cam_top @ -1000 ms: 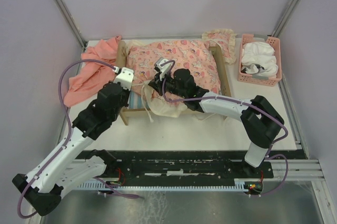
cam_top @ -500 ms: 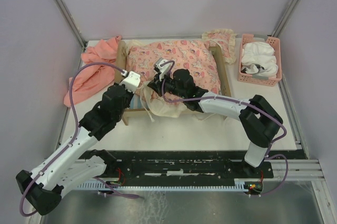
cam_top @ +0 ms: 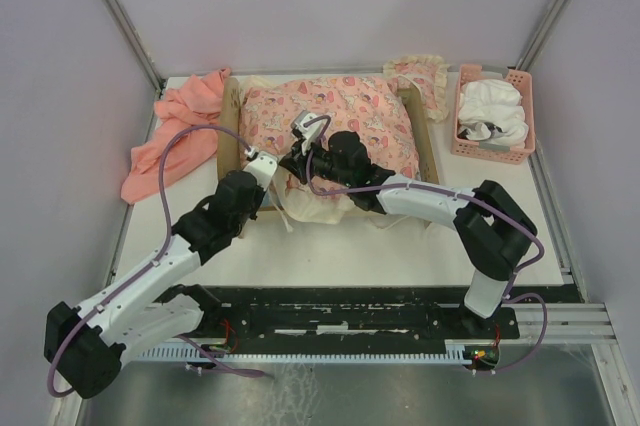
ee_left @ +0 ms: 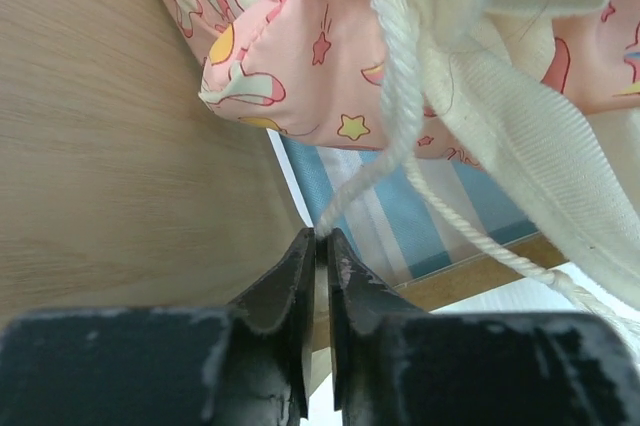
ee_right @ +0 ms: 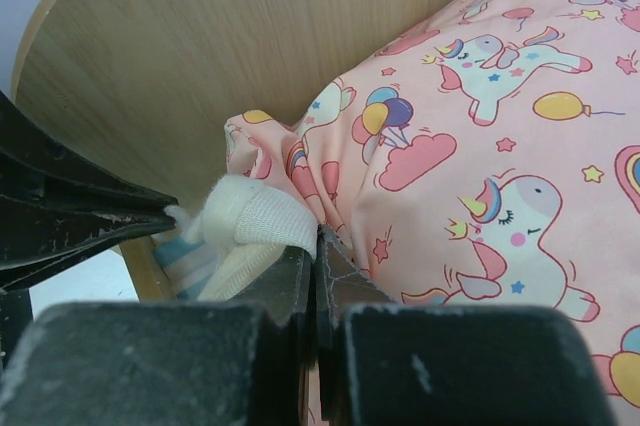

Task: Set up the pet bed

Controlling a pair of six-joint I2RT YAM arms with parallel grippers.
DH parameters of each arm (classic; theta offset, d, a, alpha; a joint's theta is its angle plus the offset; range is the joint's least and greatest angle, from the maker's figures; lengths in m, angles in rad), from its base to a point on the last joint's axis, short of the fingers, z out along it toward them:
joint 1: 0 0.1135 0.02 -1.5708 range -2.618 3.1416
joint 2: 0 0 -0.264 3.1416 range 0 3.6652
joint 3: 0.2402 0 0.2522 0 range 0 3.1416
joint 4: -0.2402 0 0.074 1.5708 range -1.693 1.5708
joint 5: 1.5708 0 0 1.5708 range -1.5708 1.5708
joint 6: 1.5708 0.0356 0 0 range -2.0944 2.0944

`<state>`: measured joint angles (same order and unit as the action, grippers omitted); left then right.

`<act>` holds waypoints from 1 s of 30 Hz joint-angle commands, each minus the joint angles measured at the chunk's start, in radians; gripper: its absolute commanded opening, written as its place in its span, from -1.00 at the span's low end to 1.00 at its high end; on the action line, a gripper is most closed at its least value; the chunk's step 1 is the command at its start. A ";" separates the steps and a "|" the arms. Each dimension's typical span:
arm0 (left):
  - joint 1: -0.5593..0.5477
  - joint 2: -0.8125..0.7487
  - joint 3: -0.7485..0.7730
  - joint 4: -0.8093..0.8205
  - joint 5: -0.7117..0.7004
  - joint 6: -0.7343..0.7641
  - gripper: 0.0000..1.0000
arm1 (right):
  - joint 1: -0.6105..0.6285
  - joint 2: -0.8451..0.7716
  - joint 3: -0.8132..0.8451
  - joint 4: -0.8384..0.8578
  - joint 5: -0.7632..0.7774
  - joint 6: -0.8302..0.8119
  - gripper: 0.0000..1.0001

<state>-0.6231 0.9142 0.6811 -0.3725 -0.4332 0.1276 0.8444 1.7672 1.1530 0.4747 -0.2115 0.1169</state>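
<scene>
Two grippers meet at one end of the small light-wood pet bed (cam_top: pixel 231 106) with the blue-and-white striped base, which carries a pink unicorn-print cushion (cam_top: pixel 350 111); a salmon-pink cloth (cam_top: pixel 170 136) lies just off the bed's left side and a pink plastic basket (cam_top: pixel 493 116) sits well off its right. Seen from above, the left gripper (cam_top: pixel 272 164) and right gripper (cam_top: pixel 293 158) crowd the bed's near left corner, likely sharing the cushion's loose end. At the left wrist, the left gripper (ee_left: pixel 322 241) is clamped on a cream drawstring cord (ee_left: pixel 400 96) at its very tips, over the bed's striped base, probably to draw it taut. At the right wrist, the right gripper (ee_right: pixel 316 241) is closed, seemingly nipping a cream woven band (ee_right: pixel 250 221) at the cushion's corner beside the bed's rounded board, steadying it
</scene>
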 commanded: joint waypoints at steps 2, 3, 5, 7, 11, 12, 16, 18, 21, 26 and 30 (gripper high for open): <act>0.005 -0.010 0.063 -0.013 -0.051 -0.131 -0.50 | 0.014 0.025 0.072 -0.006 -0.041 -0.009 -0.94; 0.005 -0.022 0.067 -0.029 -0.044 -0.150 -0.42 | 0.019 0.029 0.080 -0.021 -0.049 -0.018 -0.94; 0.005 -0.059 0.067 -0.054 -0.029 -0.188 -0.25 | 0.030 0.031 0.092 -0.048 -0.064 -0.040 -0.92; 0.005 -0.109 0.063 -0.060 -0.005 -0.223 -0.14 | 0.036 0.030 0.103 -0.089 -0.094 -0.076 -0.88; 0.005 -0.204 0.071 -0.086 -0.010 -0.371 -0.06 | 0.040 0.032 0.135 -0.165 -0.113 -0.123 -0.87; 0.005 -0.217 0.070 -0.091 -0.017 -0.410 -0.03 | 0.042 0.033 0.136 -0.174 -0.113 -0.130 -0.87; 0.005 -0.242 0.038 -0.101 -0.104 -0.547 0.03 | 0.057 0.047 0.141 -0.182 -0.105 -0.141 -0.88; 0.005 -0.251 0.030 -0.103 -0.136 -0.587 0.02 | 0.068 0.057 0.154 -0.195 -0.095 -0.153 -0.89; 0.005 -0.276 0.036 -0.099 -0.137 -0.614 -0.04 | 0.079 0.069 0.175 -0.216 -0.057 -0.169 -0.91; 0.005 -0.336 0.057 -0.117 -0.137 -0.632 -0.07 | 0.080 0.087 0.212 -0.233 -0.024 -0.175 -0.92; 0.005 -0.375 0.081 -0.160 -0.137 -0.619 -0.01 | 0.081 0.096 0.233 -0.245 -0.022 -0.180 -0.92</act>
<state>-0.6231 0.5755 0.7116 -0.5076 -0.5415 -0.4484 0.9234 1.8534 1.3216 0.2195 -0.2569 -0.0437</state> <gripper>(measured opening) 0.475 0.046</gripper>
